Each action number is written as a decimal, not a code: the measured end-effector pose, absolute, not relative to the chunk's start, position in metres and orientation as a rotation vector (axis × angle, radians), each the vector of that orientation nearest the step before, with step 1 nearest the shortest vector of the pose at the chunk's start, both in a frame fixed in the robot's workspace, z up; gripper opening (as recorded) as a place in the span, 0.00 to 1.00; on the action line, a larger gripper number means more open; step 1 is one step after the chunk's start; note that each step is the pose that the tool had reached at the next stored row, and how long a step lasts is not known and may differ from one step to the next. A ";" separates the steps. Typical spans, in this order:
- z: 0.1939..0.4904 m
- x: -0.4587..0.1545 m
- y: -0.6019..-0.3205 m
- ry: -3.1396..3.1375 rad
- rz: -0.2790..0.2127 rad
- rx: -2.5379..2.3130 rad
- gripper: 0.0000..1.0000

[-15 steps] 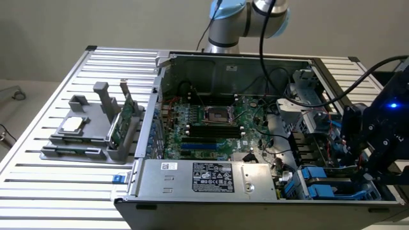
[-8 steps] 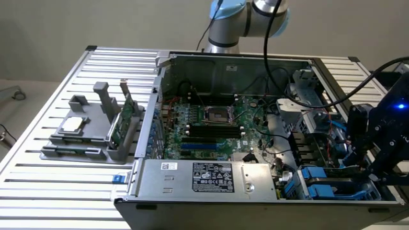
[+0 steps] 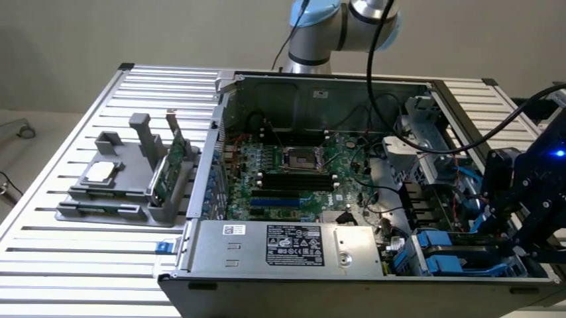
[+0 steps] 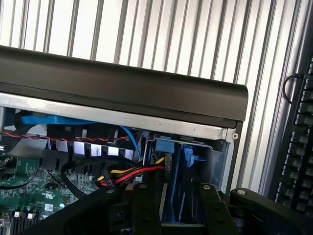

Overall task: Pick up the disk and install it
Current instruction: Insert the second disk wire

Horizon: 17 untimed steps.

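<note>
1. The gripper (image 3: 520, 238) was seen at the exterior view's right, lowered over the drive bay in the near corner of the open computer case (image 3: 354, 298).
2. In the wrist view, the gripper (image 4: 178, 208) was shown with its black fingers (image 4: 145, 205) set wide, one on either side of the disk (image 4: 180, 193).
3. The disk was not yet grasped by its blue bracket and stood on edge between the fingers, a thin silver-grey edge showing beside the blue plastic.
4. The disk was placed inside the bay, just behind the case's dark outer wall (image 4: 122, 83).
5. A bundle of red, yellow and black wires (image 4: 132, 172) was seen running up to the bay beside the disk.
6. The motherboard (image 3: 292, 165) was exposed in the middle of the case, with the labelled power supply (image 3: 283, 245) at its near edge.
7. A grey holder (image 3: 124, 192) was left on the slatted table (image 3: 79, 265) at the exterior view's left, with a green circuit card (image 3: 172, 165) upright in it and a small square chip (image 3: 99, 171) lying flat.
</note>
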<state>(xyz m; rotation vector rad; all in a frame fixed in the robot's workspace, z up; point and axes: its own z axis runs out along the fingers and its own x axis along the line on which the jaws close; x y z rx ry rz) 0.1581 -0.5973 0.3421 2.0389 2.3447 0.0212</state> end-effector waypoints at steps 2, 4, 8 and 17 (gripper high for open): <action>0.342 0.158 -0.597 2.345 0.029 2.044 0.37; 0.342 0.158 -0.598 2.346 0.032 2.047 0.37; 0.342 0.158 -0.598 2.343 0.036 2.053 0.37; 0.339 0.157 -0.602 2.320 0.044 2.085 0.22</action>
